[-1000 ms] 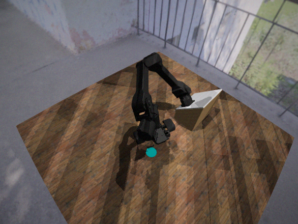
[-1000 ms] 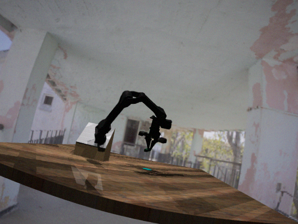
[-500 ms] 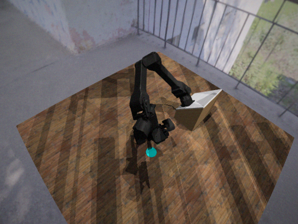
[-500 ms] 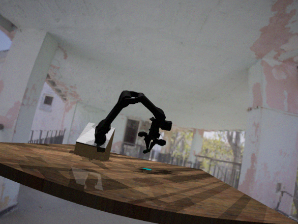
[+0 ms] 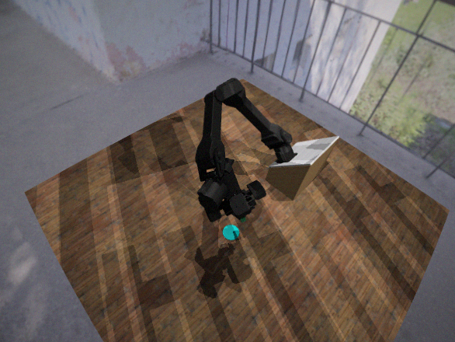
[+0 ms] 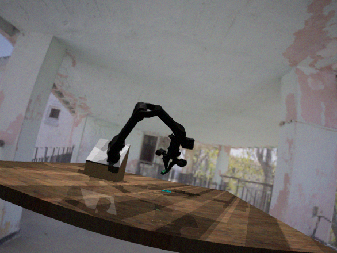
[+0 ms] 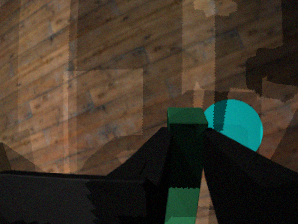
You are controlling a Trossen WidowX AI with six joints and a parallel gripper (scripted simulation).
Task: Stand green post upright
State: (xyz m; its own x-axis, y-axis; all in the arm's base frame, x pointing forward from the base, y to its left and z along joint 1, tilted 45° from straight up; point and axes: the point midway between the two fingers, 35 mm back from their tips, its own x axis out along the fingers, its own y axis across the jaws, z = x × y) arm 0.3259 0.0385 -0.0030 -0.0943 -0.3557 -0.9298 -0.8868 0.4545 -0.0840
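Note:
The gripper (image 6: 165, 171) (image 7: 187, 132) is shut on the green post (image 5: 243, 219) (image 6: 164, 172) (image 7: 182, 204) and holds it in the air, well above the table. In the wrist view the post runs from between the fingertips to the bottom edge, its end face showing at the tips. Its exact tilt is hard to tell; in the top and exterior views only a small green part shows. The flat cyan circle (image 5: 230, 232) (image 6: 166, 191) (image 7: 244, 126) lies on the table, below the gripper. In the wrist view it is right of the post's end, partly behind the right finger.
A wedge-shaped box (image 5: 289, 180) (image 6: 100, 173) with a pale sloping top stands by the arm's base. The wooden table (image 5: 310, 272) (image 6: 138, 221) carries patchy shadows, including the arm's. A railing stands beyond the table in the top view.

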